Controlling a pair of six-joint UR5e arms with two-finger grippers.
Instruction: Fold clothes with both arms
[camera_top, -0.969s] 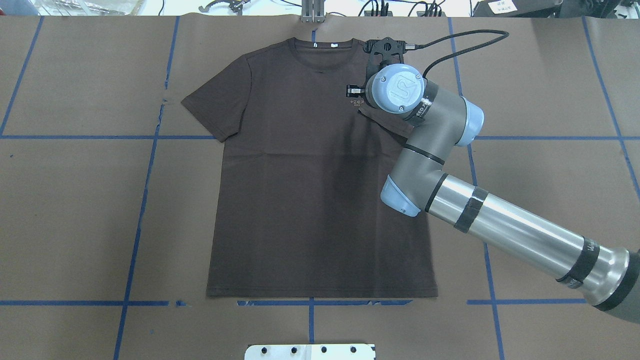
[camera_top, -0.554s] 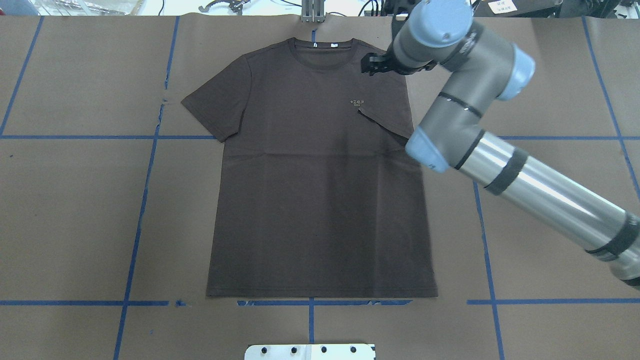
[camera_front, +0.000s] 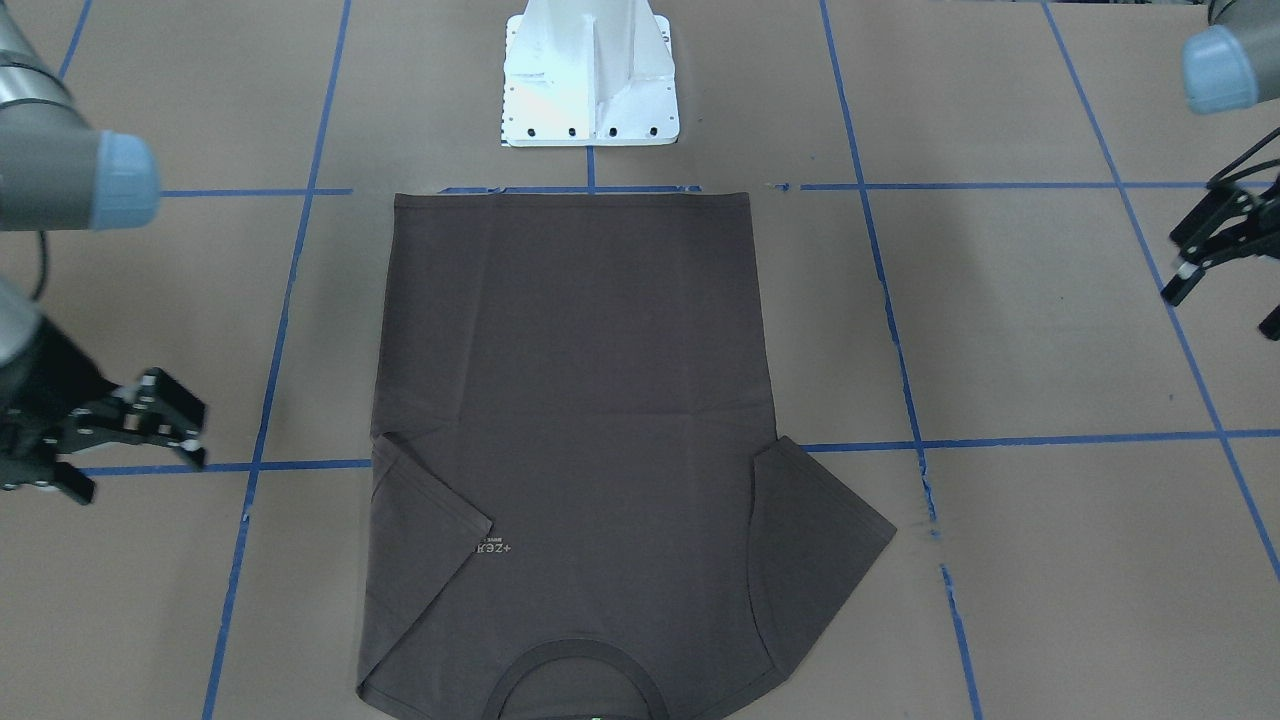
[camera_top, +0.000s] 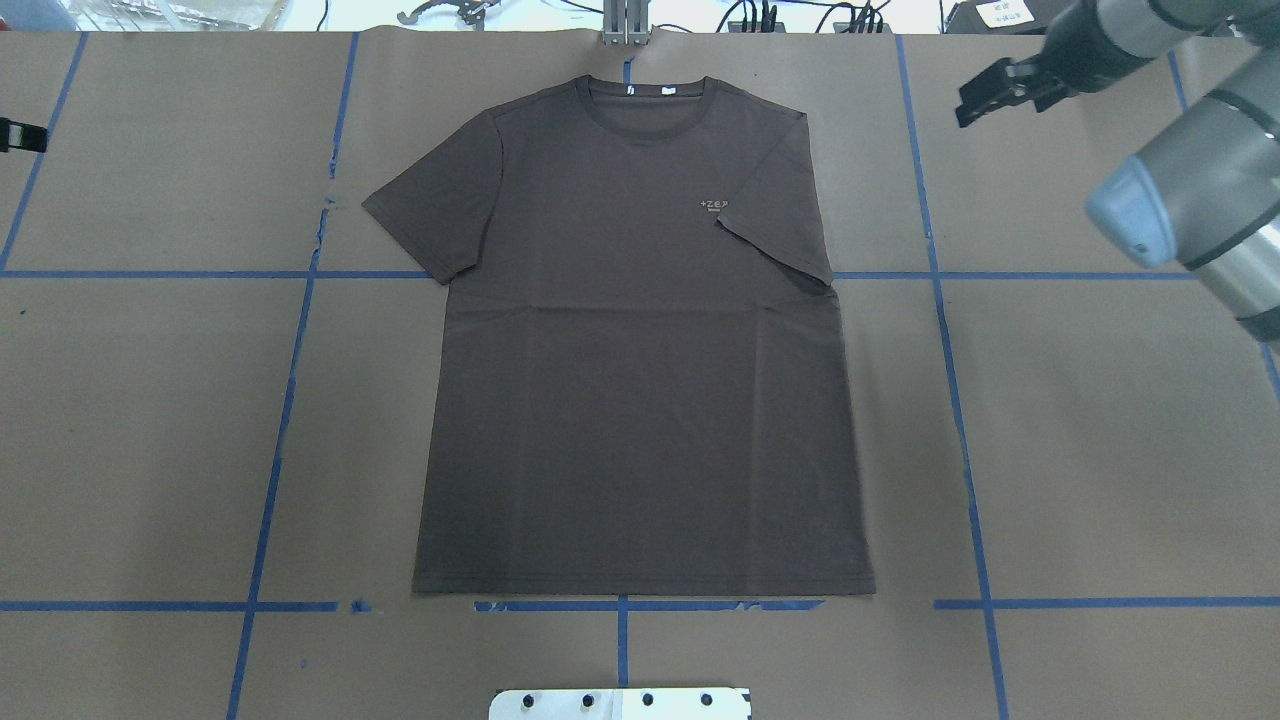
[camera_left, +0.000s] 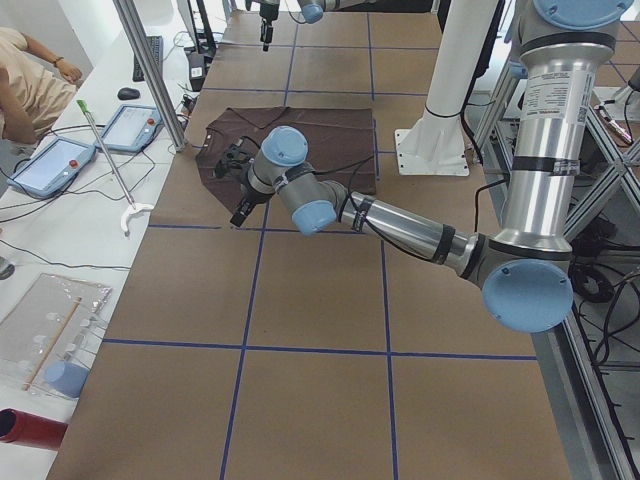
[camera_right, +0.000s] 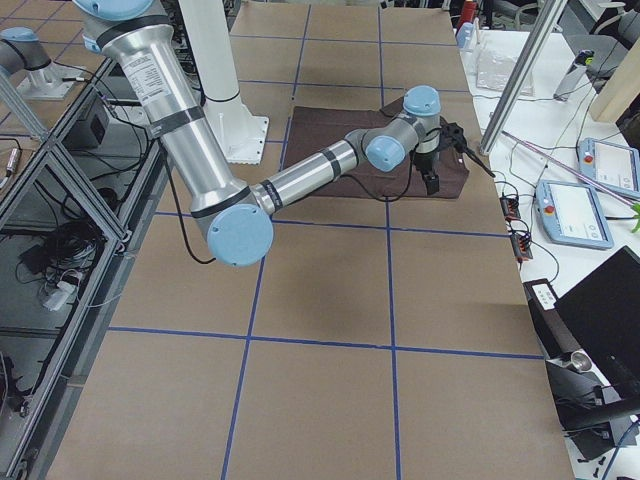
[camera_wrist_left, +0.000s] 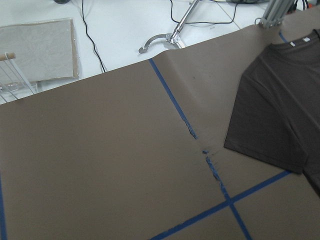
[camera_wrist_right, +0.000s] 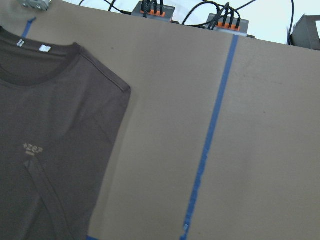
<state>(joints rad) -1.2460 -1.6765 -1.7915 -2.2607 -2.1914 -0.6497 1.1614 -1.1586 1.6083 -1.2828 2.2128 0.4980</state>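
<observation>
T-shirt (camera_top: 640, 400): chest lettering (camera_top: 715, 205) "+ze", remainder unclear; dark brown, flat, one sleeve (camera_top: 775, 245) folded inward. Left gripper (camera_front: 1218, 300), right gripper (camera_top: 985, 95) spread, empty.

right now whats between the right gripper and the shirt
Between right gripper and shirt: bare brown paper with one blue tape line, seen in the overhead view.

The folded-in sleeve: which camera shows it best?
The exterior front-facing view: the folded sleeve lies nearest that camera, large and whole on the T-shirt. Overhead shows it whole but smaller. The right wrist view catches part; the left wrist view none; side views, too small to tell.
</observation>
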